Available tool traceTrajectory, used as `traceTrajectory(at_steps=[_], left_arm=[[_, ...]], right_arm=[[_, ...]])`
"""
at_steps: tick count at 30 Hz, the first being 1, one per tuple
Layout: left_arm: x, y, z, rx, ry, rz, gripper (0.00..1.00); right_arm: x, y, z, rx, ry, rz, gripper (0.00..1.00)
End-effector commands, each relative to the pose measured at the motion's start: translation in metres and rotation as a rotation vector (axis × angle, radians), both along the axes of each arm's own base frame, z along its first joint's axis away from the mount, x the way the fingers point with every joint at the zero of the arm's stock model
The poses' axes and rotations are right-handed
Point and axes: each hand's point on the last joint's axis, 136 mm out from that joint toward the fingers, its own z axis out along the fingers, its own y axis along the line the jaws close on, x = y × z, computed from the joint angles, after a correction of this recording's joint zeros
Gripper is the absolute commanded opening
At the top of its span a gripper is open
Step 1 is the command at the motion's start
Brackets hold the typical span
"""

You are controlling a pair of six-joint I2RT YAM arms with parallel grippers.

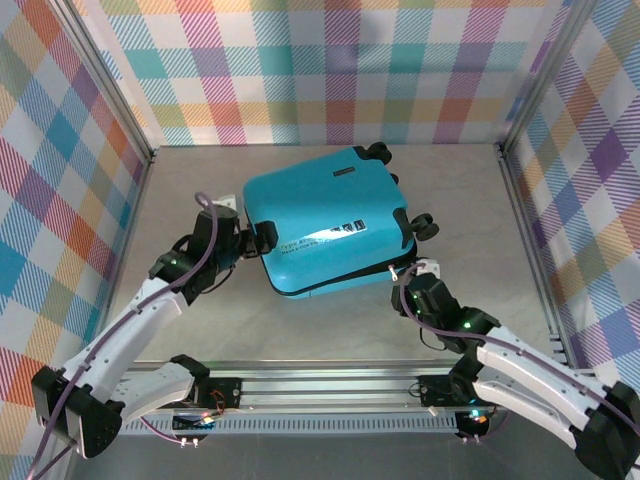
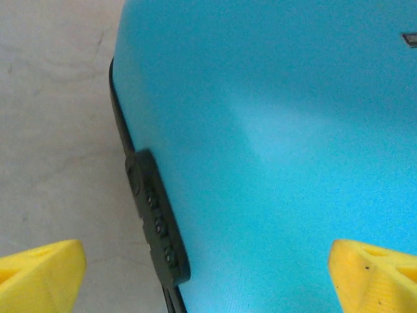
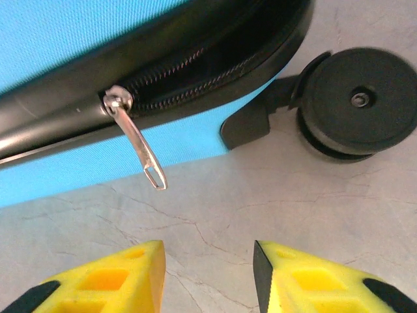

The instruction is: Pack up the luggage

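Observation:
The luggage (image 1: 325,225), a turquoise hard-shell suitcase, lies flat and closed in the middle of the table, wheels toward the right. My left gripper (image 1: 257,238) is at its left edge. In the left wrist view the gripper (image 2: 205,280) is open wide, one yellow fingertip (image 2: 39,274) over the table and the other over the blue shell (image 2: 280,130), with the black combination lock (image 2: 156,218) between them. My right gripper (image 1: 405,272) sits at the front right corner. In the right wrist view the gripper (image 3: 208,277) is open over bare table, just short of the metal zipper pull (image 3: 137,147) and the black zipper seam (image 3: 195,85).
A black wheel (image 3: 358,104) sits right of the zipper pull, resting on the grey table (image 1: 330,330). Plaid walls and aluminium posts (image 1: 520,200) enclose the table on three sides. A metal rail (image 1: 330,385) runs along the near edge between the arm bases.

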Motion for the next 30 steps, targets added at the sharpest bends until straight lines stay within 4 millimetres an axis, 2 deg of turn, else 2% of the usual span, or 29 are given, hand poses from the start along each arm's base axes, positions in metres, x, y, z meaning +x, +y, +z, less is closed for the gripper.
traceTrajectory(at_steps=[1,6,8,10,11,13,14,15,16,18,20,23,27,30], left_arm=[[-0.01,-0.004,0.005,-0.127,-0.023,0.006,0.94],[-0.016,0.006,-0.004,-0.104,-0.012,0.045,0.93],[-0.016,0.004,-0.006,-0.107,-0.009,0.037,0.93],[-0.015,0.0,-0.008,-0.118,-0.009,0.021,0.93],[-0.013,-0.002,-0.009,-0.121,-0.011,0.013,0.93],[-0.009,-0.006,-0.01,-0.117,-0.008,-0.001,0.93],[-0.008,-0.008,-0.011,-0.117,-0.003,-0.009,0.93],[-0.006,-0.011,-0.011,-0.119,-0.002,-0.018,0.93],[-0.005,-0.012,-0.011,-0.121,-0.002,-0.025,0.93],[-0.004,-0.014,-0.011,-0.122,-0.005,-0.029,0.93],[-0.003,-0.013,-0.012,-0.115,-0.006,-0.024,0.93],[-0.001,-0.014,-0.011,-0.11,-0.004,-0.03,0.93],[0.003,-0.014,-0.013,-0.093,0.0,-0.027,0.93],[0.005,-0.015,-0.015,-0.082,0.005,-0.026,0.93]], right_arm=[[0.014,0.013,0.018,0.022,-0.057,0.028,0.41],[0.022,0.017,0.025,-0.024,-0.067,0.049,0.46],[0.025,0.021,0.03,-0.041,-0.072,0.068,0.49],[0.03,0.033,0.038,-0.036,-0.088,0.122,0.52],[0.032,0.044,0.045,-0.014,-0.105,0.173,0.46],[0.029,0.061,0.063,0.07,-0.107,0.254,0.23],[0.027,0.065,0.074,0.123,-0.115,0.273,0.17],[0.024,0.068,0.086,0.183,-0.126,0.296,0.17],[0.022,0.067,0.094,0.225,-0.139,0.3,0.24],[0.021,0.057,0.099,0.226,-0.14,0.266,0.31],[0.022,0.046,0.089,0.168,-0.101,0.217,0.34],[0.024,0.041,0.066,0.112,-0.034,0.191,0.38],[0.03,0.037,0.04,0.054,0.024,0.15,0.37],[0.03,0.031,0.031,0.034,0.033,0.112,0.37]])
